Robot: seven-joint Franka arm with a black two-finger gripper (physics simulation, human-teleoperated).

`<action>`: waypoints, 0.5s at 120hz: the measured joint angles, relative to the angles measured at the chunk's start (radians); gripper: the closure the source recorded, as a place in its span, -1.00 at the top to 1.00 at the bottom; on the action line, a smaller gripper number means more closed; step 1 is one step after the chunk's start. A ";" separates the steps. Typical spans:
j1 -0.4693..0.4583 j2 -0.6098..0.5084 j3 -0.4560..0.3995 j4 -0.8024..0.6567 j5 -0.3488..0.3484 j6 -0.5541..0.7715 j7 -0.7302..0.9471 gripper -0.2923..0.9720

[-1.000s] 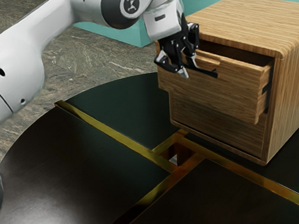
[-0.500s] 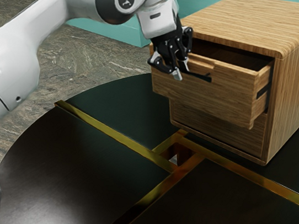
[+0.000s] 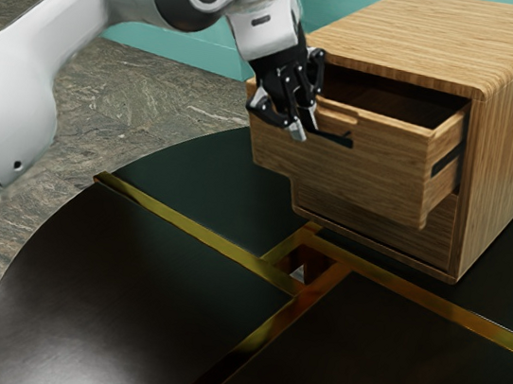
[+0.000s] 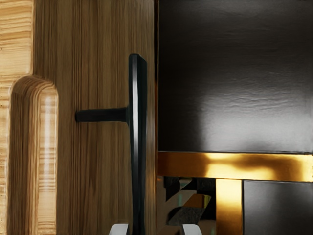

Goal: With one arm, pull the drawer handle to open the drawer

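Note:
A wooden cabinet (image 3: 511, 113) stands on the dark table, with its top drawer (image 3: 375, 161) pulled partway out toward the exterior view's left. The lower drawer (image 3: 372, 223) sits flush. My black gripper (image 3: 290, 120) is at the top drawer's front, fingers apart around the black bar handle (image 3: 331, 138), whose free end sticks out past the fingers. In the wrist view the handle (image 4: 138, 147) runs along the drawer front (image 4: 93, 73) on a short black post, and two pale fingertips (image 4: 118, 229) flank its near end.
The round dark table (image 3: 146, 301) has gold inlay strips (image 3: 194, 231) crossing at a small opening just in front of the cabinet. A stone-patterned floor and a teal wall lie behind the arm.
The top drawer has slid farther out toward the exterior view's left, drawn by my gripper, which moved left with the handle. The dark gap above the drawer has widened.

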 joint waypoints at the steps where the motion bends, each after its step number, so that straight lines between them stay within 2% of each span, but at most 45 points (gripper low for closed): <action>1: 0.000 -0.001 0.000 -0.002 -0.001 -0.001 0.000 -0.48; 60: 0.008 -0.080 0.004 -0.115 -0.031 -0.021 -0.027 -0.45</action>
